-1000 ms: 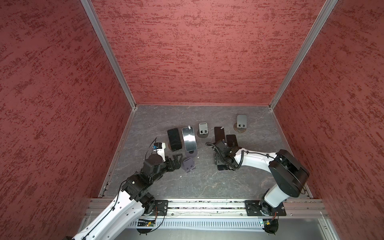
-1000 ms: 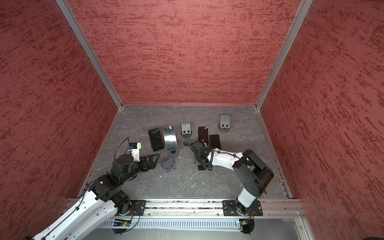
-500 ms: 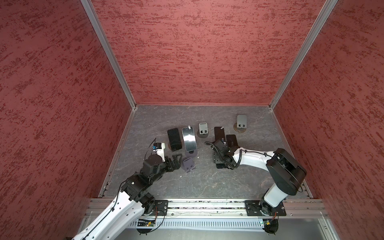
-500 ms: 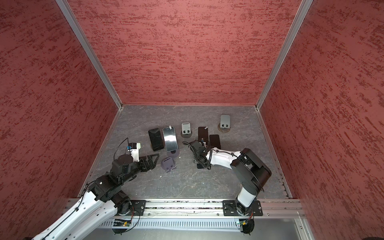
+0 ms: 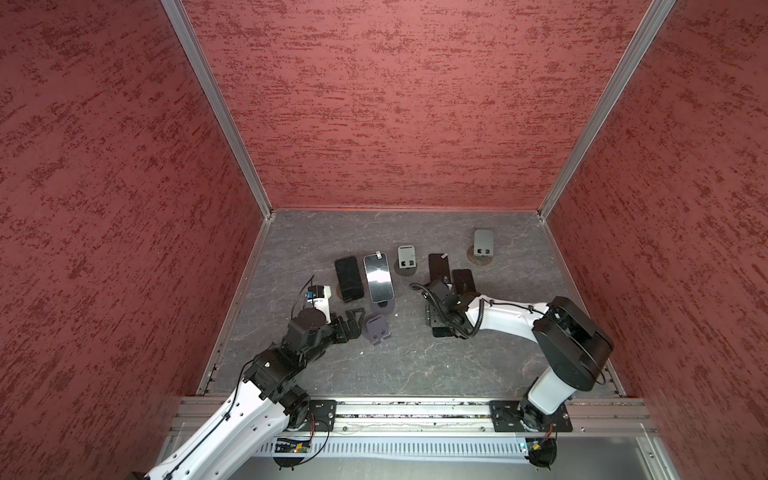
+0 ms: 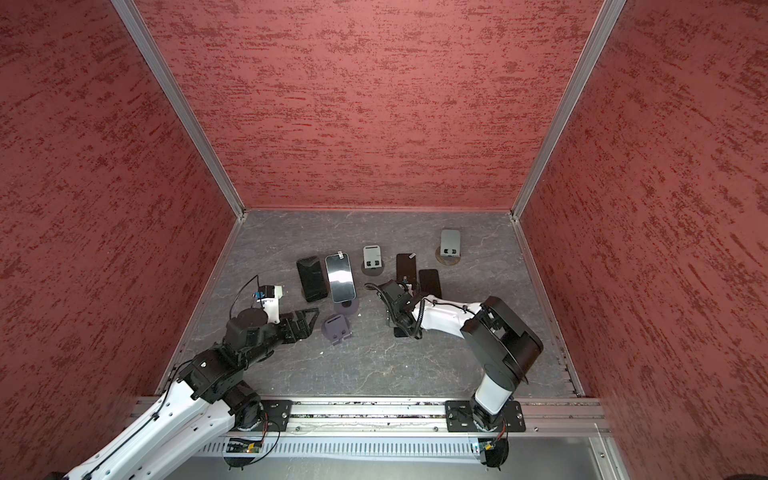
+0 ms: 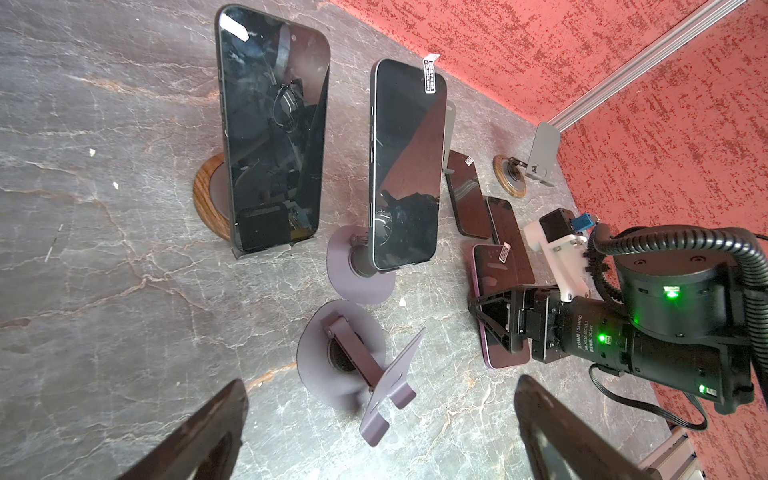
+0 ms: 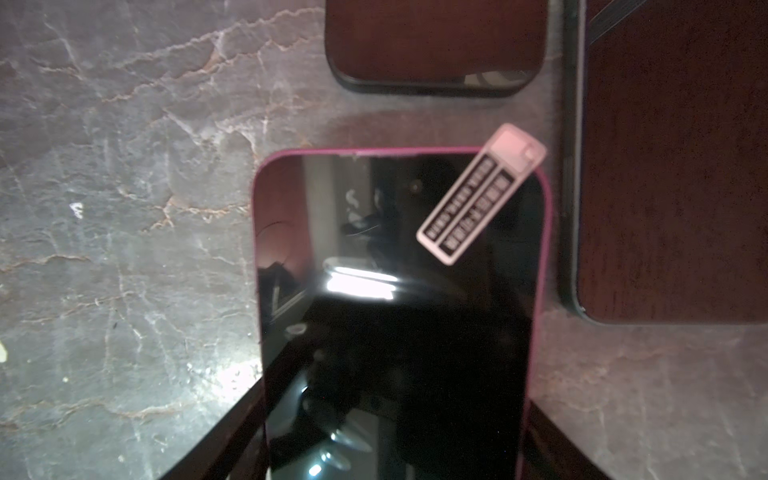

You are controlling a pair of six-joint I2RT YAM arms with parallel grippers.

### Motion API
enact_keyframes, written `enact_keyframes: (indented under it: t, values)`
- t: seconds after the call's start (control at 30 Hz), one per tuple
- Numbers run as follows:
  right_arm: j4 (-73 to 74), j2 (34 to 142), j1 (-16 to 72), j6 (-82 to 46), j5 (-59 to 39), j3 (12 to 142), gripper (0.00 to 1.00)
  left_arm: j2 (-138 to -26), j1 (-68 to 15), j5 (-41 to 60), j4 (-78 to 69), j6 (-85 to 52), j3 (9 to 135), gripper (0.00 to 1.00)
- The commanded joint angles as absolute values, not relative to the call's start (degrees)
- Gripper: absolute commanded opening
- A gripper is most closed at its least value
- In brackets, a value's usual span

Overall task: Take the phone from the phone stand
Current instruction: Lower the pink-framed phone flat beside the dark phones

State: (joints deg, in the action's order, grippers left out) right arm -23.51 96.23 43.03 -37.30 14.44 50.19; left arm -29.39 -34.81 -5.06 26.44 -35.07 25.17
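A phone with a pink-purple rim (image 8: 395, 291) lies flat on the grey floor, screen up, with a white sticker at one corner. My right gripper (image 8: 397, 395) points down over it (image 7: 496, 266), one finger along each long edge. Whether the fingers still press on it cannot be told. In both top views only a dark end of the phone (image 5: 441, 331) (image 6: 401, 332) shows under the right gripper (image 5: 436, 320). An empty purple phone stand (image 5: 377, 328) (image 7: 345, 357) stands to its left. My left gripper (image 5: 357, 318) (image 7: 378, 382) is open just before that stand.
A black phone (image 5: 348, 277) on a wood-based stand and a silver-edged phone (image 5: 378, 277) on a purple stand stand behind the empty one. Two empty grey stands (image 5: 406, 258) (image 5: 483, 245) sit further back. Two dark phones (image 5: 439, 266) (image 5: 463, 280) lie flat beside the right gripper. Red walls close three sides.
The right arm has shifted slightly, its gripper still low over the phone on the floor. The left arm has not moved.
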Motion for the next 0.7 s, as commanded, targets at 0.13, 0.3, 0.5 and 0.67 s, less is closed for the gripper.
enact_keyframes:
  t: [0.13,0.3,0.5,0.67]
  values:
    - [-27.7,98.8,42.5,-38.1,14.9,47.3,0.80,-30.5,-35.2,-5.3,25.0,-33.8,25.4,1.00]
    - [-27.9,99.0,42.5,-37.9,15.1,47.3,0.80,-30.8,-35.2,-5.3,25.1,-33.8,25.7,1.00]
    - [-28.2,98.7,42.5,-37.2,15.6,48.4,0.81,-31.4,-35.2,-5.9,26.8,-33.8,26.5,0.99]
    - [-28.6,97.7,42.5,-36.4,16.4,49.9,0.84,-33.5,-35.9,-7.5,27.6,-35.6,27.2,0.99]
